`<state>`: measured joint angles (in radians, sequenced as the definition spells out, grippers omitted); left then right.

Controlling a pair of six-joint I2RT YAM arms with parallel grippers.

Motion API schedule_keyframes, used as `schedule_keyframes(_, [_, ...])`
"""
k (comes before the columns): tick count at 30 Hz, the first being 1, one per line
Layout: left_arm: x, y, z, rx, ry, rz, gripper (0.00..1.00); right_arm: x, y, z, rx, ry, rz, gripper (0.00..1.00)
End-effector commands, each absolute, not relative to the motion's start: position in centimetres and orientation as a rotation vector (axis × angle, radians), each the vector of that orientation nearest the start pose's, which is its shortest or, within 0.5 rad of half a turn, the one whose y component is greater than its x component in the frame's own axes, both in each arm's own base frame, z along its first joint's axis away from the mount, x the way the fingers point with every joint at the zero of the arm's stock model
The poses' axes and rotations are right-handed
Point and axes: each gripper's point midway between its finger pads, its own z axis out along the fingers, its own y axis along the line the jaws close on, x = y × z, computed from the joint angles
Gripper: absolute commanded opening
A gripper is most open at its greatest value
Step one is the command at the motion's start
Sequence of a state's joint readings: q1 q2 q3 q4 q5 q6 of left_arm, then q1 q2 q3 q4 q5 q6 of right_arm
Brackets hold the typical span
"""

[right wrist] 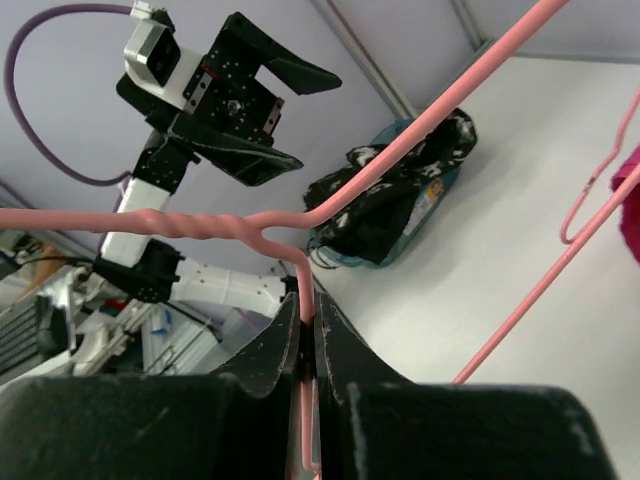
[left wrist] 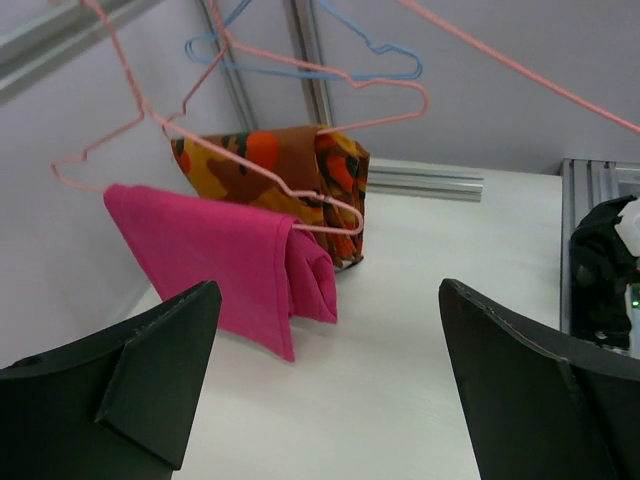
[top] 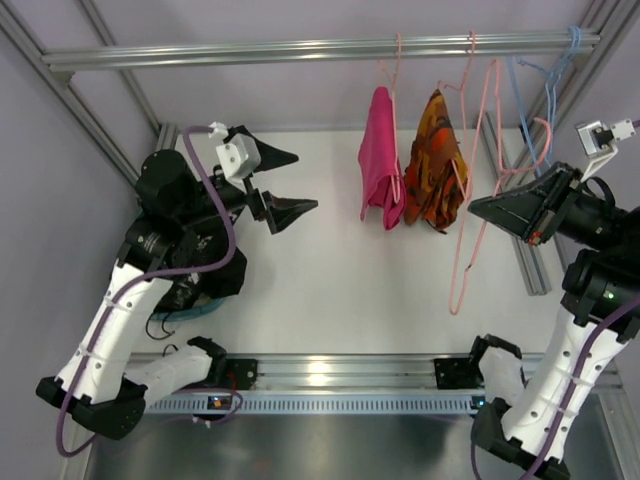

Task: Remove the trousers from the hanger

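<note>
Above the white worktop (top: 340, 290), the left arm (top: 120, 310) is rearing up at frame left, its left fingers (top: 290, 212) standing wide apart. At right, the right fingers (right wrist: 265, 350) are clamping the pink hanger (right wrist: 190, 221) shut between them. The trousers (right wrist: 400, 195) are lying bunched in a teal basket (top: 188, 314) at lower left.

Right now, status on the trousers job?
Left gripper open, empty. Right gripper shut on hanger, bare. Trousers off, heaped in teal bin. Orange garment hangs close beside.
</note>
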<state>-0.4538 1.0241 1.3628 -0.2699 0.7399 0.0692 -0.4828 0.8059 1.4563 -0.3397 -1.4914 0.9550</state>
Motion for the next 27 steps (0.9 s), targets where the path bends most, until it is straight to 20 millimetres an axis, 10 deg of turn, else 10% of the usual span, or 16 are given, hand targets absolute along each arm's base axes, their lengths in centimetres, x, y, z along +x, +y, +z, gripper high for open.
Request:
schedule_keyframes(1, [20.6, -24.7, 48.0, 1.126, 0.943, -0.693, 0.96, 14.8, 13.0, 48.3, -0.368, 1.705, 1.401, 0.0])
schedule_keyframes(11, [20.3, -29.5, 51.4, 1.261, 0.692, -0.595, 0.9, 14.7, 18.6, 47.0, -0.596, 1.773, 1.753, 0.0])
schedule_keyframes(27, [18.5, -35.5, 46.1, 1.368, 0.752, -0.387, 0.86, 11.7, 21.9, 42.8, -0.732, 1.905, 1.955, 0.0])
